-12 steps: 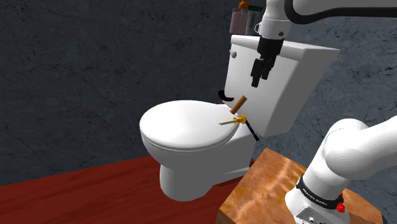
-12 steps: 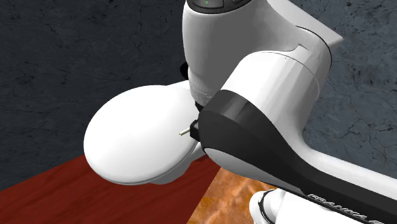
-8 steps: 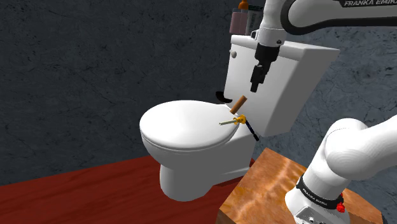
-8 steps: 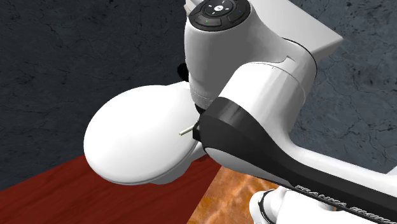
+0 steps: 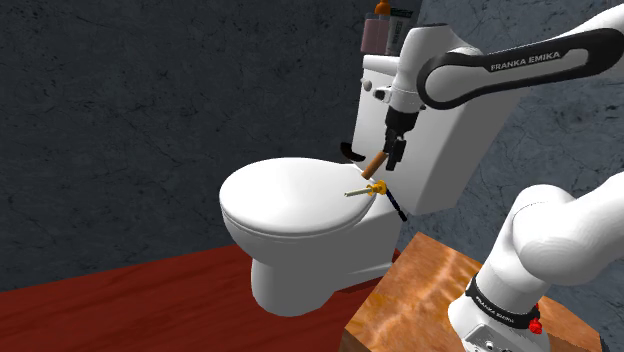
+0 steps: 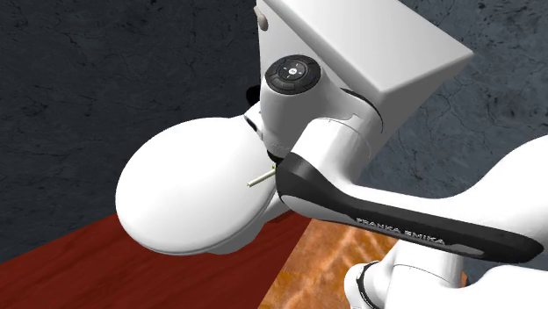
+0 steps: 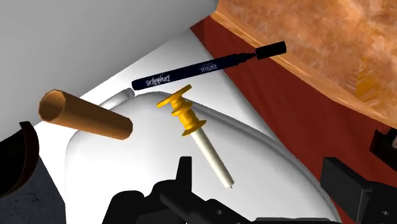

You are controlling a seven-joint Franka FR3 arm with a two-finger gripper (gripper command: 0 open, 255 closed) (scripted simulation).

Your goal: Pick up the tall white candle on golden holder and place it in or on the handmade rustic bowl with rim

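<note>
Gripper (image 5: 394,152) has dropped a fair bit since the earlier shot. It was up beside the top of the toilet tank (image 5: 450,120), and now it hangs low in front of the tank, right above the brown tube (image 5: 373,160). The forearm has swung across too, so its lettering faces the shoulder camera. Nothing on the toilet lid (image 5: 285,200) has budged.

From the wrist cam the fingers (image 7: 183,184) stand well apart with nothing between them, so it's wide open and empty.

The candle (image 7: 210,153) lies flat at the back of the lid. Its golden holder (image 7: 181,111) end points at the dark pen (image 7: 207,67), and its tip points back toward the gripper. The holder sits just beside the pen, and I can't tell if they touch. The tube lies near the holder on the other side but apart from it. Past the tube is the dark bowl (image 7: 16,167), tucked in by the tank.

Room-wise it's tight back there. The tank front is close behind the gripper, the lid's rim and the pen are on the side toward the wooden stand (image 5: 420,290), and the tube crowds the other side. Toward the front, the lid has plenty of bare white.
</note>
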